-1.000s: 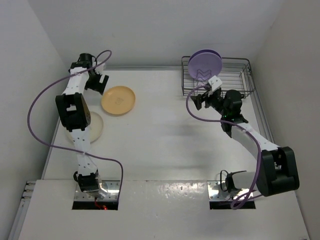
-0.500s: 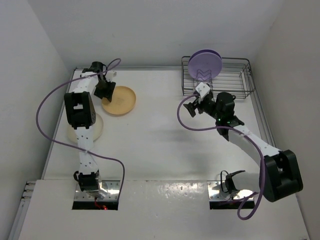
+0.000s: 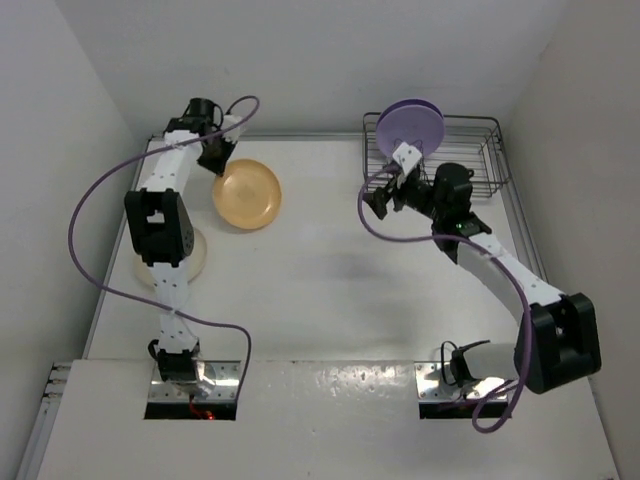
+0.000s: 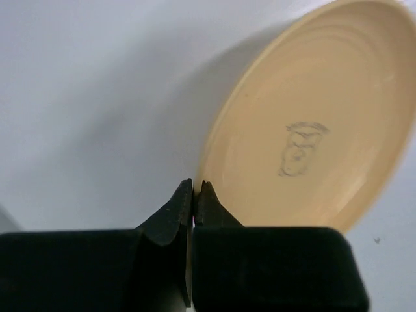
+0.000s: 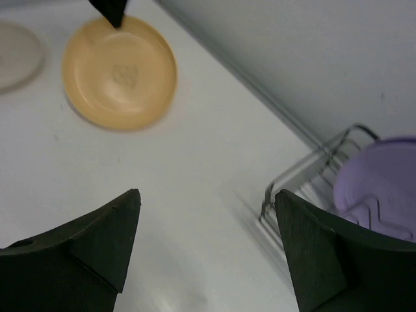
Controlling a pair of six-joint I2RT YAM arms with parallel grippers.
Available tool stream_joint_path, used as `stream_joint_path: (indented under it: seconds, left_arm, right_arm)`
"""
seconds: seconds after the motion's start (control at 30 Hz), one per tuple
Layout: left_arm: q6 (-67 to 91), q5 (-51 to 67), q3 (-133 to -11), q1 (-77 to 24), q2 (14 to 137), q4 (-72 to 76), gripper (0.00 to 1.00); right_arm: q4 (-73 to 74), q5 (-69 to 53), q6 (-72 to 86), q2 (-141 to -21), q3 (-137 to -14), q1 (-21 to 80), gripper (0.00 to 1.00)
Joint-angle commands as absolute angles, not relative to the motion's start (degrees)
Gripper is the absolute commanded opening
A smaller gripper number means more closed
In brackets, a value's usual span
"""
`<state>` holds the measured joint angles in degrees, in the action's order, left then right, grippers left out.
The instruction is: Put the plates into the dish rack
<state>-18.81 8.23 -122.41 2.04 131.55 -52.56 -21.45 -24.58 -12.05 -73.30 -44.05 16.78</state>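
The orange-yellow plate (image 3: pixel 248 195) lies at the back left of the table, its left rim raised. My left gripper (image 3: pixel 215 160) is shut on that rim; in the left wrist view the fingertips (image 4: pixel 195 186) pinch the edge of the plate (image 4: pixel 305 123). A lavender plate (image 3: pixel 410 127) stands upright in the grey wire dish rack (image 3: pixel 475 150) at the back right. A cream-white plate (image 3: pixel 192 262) lies flat, partly hidden under the left arm. My right gripper (image 3: pixel 385 198) hangs open and holds nothing, in front of the rack's left end; between its fingers (image 5: pixel 207 192) is bare table.
White walls close in the table on the left, back and right. The right wrist view takes in the orange-yellow plate (image 5: pixel 120 71), the cream-white plate (image 5: pixel 16 52), the rack's corner (image 5: pixel 305 172) and the lavender plate (image 5: pixel 383 182).
My left gripper reached over the orange-yellow plate's rim and shut on it, and the plate tipped up and shifted slightly right. The right gripper swung left, staying open.
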Motion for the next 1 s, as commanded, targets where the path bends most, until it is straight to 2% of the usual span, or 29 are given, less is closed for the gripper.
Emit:
stream_joint_path:
  seconds: [0.0,0.07,0.13,0.27,0.37,0.5,0.67,0.8,0.97]
  left_arm:
    - [-31.44,3.36,-122.54,-8.59,115.08,-46.43,0.00]
    - [-37.86,2.81,-116.29,-14.66,109.80,-42.72,0.00]
    - [-38.58,-0.26,-116.28,-17.91,109.78,-43.58,0.00]
    - [-38.58,1.05,-116.98,-22.75,109.78,-45.43,0.00]
    - [-37.27,3.25,-118.65,-23.99,110.30,-47.98,0.00]
    - [-37.27,5.36,-119.18,-24.70,109.69,-49.92,0.00]
    - [-37.88,8.43,-119.71,-24.70,109.69,-51.94,0.00]
    - [-37.88,8.96,-120.94,-25.31,110.21,-51.94,0.00]
    - [-37.88,11.59,-123.05,-25.31,110.21,-53.70,0.00]
  right_arm:
    - [-20.93,-40.35,-0.81,-79.08,-57.78,14.59,0.83]
    - [-21.52,-45.58,6.40,-85.76,-63.70,14.59,0.83]
    - [-26.00,-48.24,12.26,-90.76,-68.54,14.94,0.83]
    - [-38.56,-50.44,24.40,-102.01,-74.60,15.03,0.77]
    - [-49.18,-54.65,28.73,-107.13,-75.93,14.85,0.73]
    - [-55.19,-54.93,33.30,-109.16,-74.01,13.80,0.67]
    - [-49.34,-57.91,27.70,-108.81,-73.91,14.15,0.52]
    - [-36.88,-60.56,19.70,-108.46,-75.40,16.08,0.52]
    - [-11.13,-53.56,-3.41,-108.46,-80.24,17.93,0.52]
